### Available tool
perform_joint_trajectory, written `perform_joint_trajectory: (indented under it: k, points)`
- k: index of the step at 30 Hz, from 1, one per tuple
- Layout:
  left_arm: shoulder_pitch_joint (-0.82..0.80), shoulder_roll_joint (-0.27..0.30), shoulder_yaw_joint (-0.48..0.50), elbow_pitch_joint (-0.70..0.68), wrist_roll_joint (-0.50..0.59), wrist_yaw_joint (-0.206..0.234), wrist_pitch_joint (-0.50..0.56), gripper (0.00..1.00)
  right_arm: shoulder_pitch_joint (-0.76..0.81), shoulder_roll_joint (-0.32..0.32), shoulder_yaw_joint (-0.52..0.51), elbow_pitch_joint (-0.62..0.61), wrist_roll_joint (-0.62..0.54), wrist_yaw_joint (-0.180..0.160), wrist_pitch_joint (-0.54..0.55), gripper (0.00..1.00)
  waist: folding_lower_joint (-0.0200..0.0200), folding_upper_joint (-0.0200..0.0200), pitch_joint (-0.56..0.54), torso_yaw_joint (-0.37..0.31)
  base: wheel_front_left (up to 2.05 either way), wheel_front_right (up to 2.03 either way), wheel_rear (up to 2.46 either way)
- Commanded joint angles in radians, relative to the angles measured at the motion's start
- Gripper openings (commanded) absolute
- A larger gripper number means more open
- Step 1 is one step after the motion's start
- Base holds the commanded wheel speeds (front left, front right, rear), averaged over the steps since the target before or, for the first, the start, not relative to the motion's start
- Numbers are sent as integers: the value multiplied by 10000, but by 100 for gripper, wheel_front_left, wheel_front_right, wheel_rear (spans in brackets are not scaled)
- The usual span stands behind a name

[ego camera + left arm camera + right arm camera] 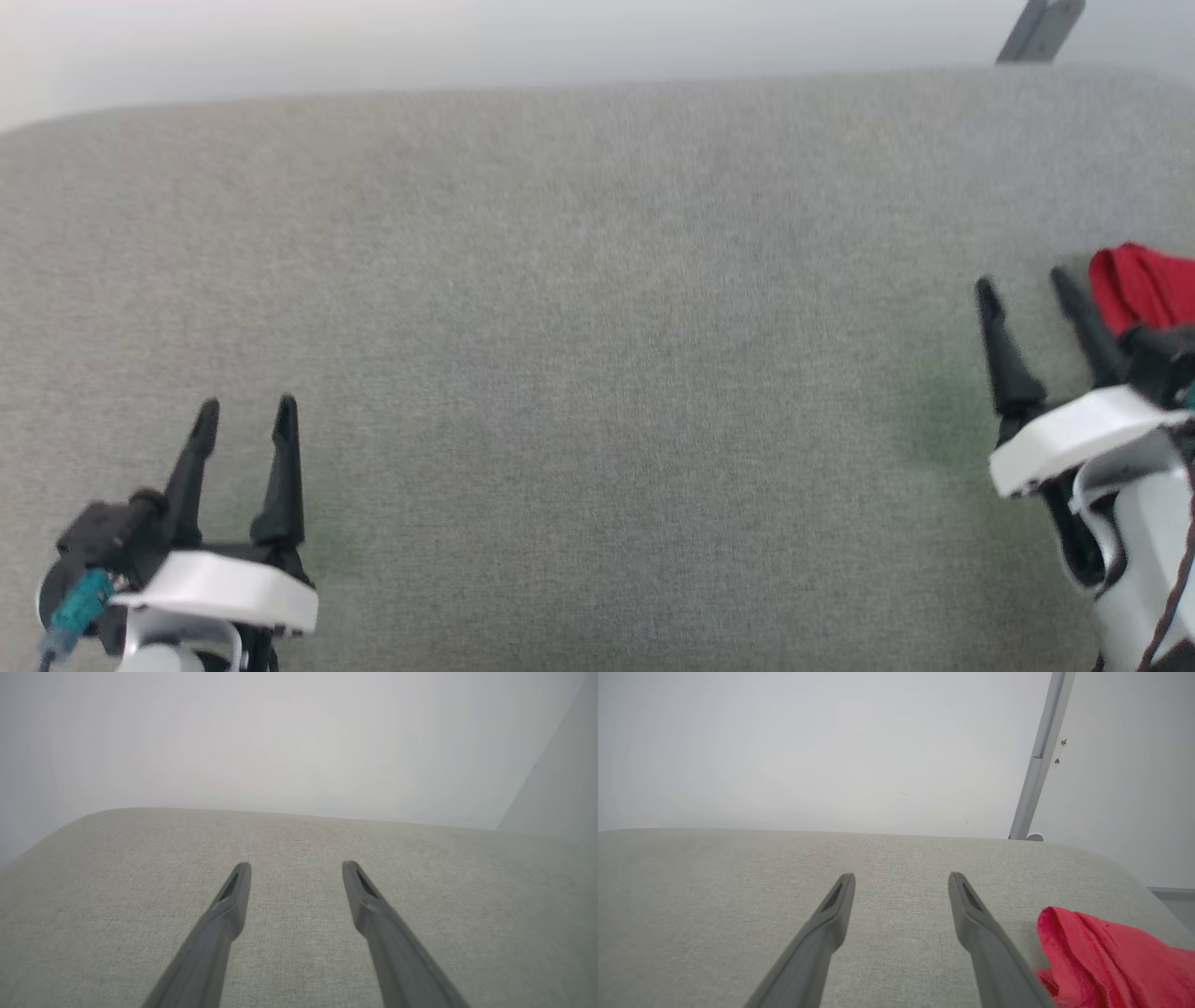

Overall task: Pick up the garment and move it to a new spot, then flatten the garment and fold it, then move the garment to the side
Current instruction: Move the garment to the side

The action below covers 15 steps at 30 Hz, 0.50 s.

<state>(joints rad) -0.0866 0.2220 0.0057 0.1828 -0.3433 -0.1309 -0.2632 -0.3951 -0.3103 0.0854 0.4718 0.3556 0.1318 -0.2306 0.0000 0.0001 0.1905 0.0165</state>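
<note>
A: Checked the grey cushion (pixel 560 308) first?
B: Confirmed. Found the garment (pixel 1144 285) bunched just right of the right gripper (pixel 1022 280), well apart from the left gripper (pixel 247 403). Judged the right arm nearer; could not determine the long axis.
A: Jaw state?
B: Recorded both spread, pinching nothing. Saw its folds beside the right finger (pixel 994 952) in the right wrist view; saw cushion in the left wrist view.

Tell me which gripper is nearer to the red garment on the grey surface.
Right. The right gripper is open just beside the garment, which lies to its right. The left gripper, also open, is far off at the other side of the grey surface.
</note>
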Motion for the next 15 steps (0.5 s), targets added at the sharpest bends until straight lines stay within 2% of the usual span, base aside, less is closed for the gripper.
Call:
perform_joint_trajectory:
  k: [1,15]
  points:
    - [138,-25,13,-3,62,14,-18,100,137,18,15,-74,69,-24,-88,100,0,-1,-425,172,0,0,0]
    - [1496,-253,260,-772,90,14,-18,100,2431,485,-424,-1825,101,-22,-276,100,0,-1,-1343,173,0,0,0]
